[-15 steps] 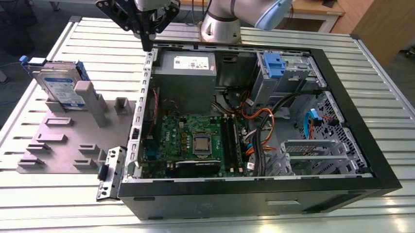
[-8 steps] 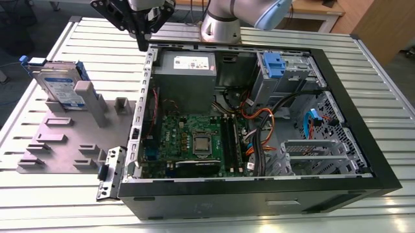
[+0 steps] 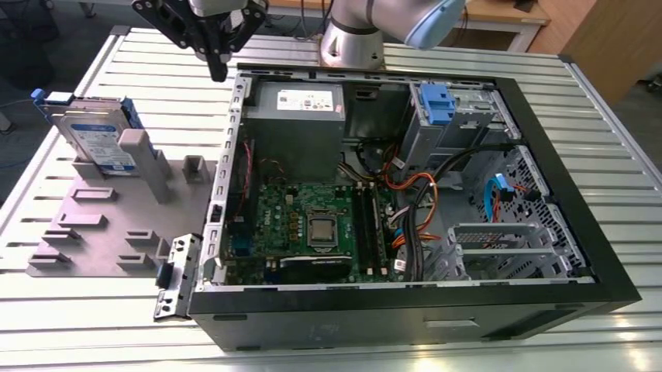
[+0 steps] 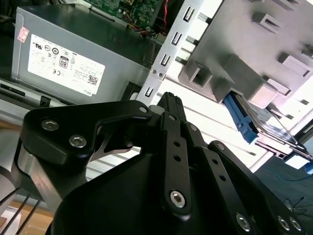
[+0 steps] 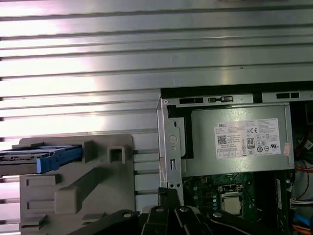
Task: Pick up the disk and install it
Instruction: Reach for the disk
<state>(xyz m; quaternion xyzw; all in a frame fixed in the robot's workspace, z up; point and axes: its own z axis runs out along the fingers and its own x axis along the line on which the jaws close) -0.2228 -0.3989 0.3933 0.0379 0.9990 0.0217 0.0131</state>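
Gripper [image 3: 217, 74] up at eleven o'clock in the exterior view, and its black fingers were pressed together, pinching nothing at all. It hung over the slatted table [image 3: 114, 325] just outside the back corner of the computer case [image 3: 393, 314], apart from everything.

And the disk [image 3: 98, 136] sat out at nine o'clock from that case, well clear of the gripper. It stood on edge, a flat silver slab with a white-and-blue label facing out and blue plastic rails along its sides. In both wrist views the blue rail stuck out plainly from the silver body [image 4: 274, 133] [image 5: 29, 154].

It was slotted upright between the grey posts of the fixture plate [image 3: 104, 225], which lay flat on the table beside the case.

Now the case itself: it lay open on its side. At ten o'clock inside it sat the grey power-supply box [image 3: 294, 116] with its white sticker. Below that, toward six o'clock, lay the green motherboard [image 3: 310, 225]. At one o'clock a blue latch [image 3: 439, 101] topped a grey drive bay. Orange and black cables [image 3: 414, 186] snaked across the middle, and at four o'clock a bare metal cage [image 3: 507, 248] sat against the wall.
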